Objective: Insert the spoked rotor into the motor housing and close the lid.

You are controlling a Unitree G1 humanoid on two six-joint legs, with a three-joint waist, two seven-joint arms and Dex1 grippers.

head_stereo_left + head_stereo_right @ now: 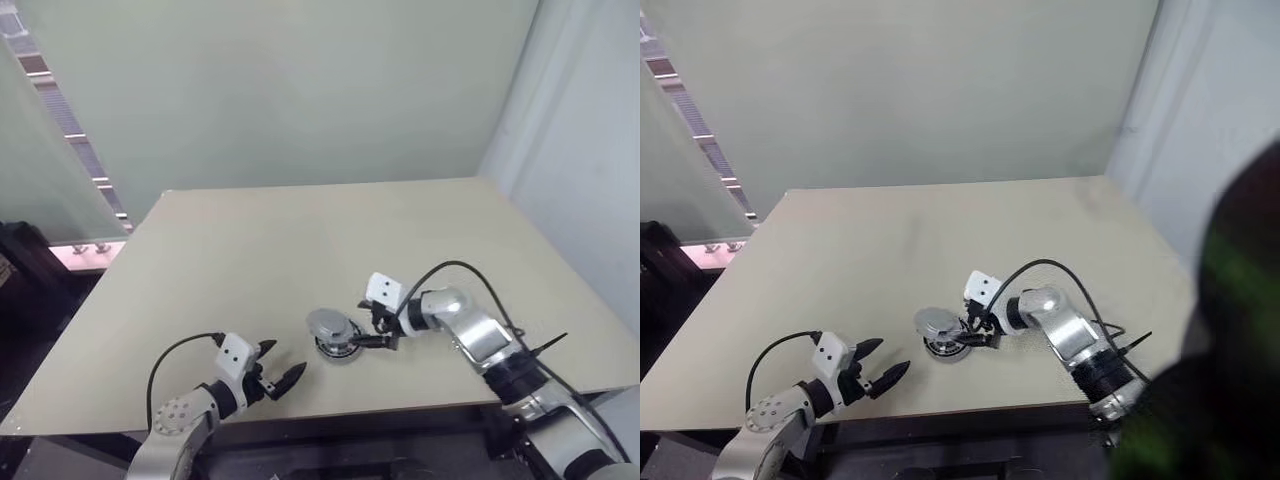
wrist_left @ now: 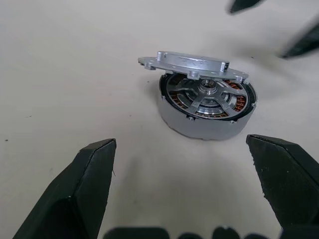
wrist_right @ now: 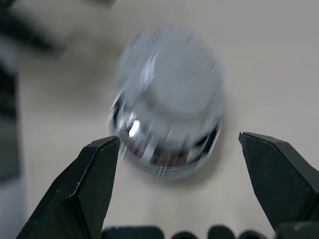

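Note:
The motor housing (image 2: 199, 127) stands on the table near its front edge, copper windings showing inside its rim. The spoked rotor (image 2: 207, 97) sits inside it, silver spokes meeting at the hub. The lid (image 2: 192, 63), a grey disc, rests tilted on the housing's far rim and leaves the near half uncovered. My right gripper (image 1: 372, 328) is open just right of the housing, one finger on each side of the lid's edge, and I cannot tell if it touches. My left gripper (image 1: 282, 363) is open and empty, a short way left of the housing and pointing at it.
The beige table (image 1: 300, 240) stretches far back to a pale wall. Its front edge runs just below both grippers. A black cable (image 1: 470, 268) loops above my right wrist. A dark gap and a window ledge lie off the table's left side.

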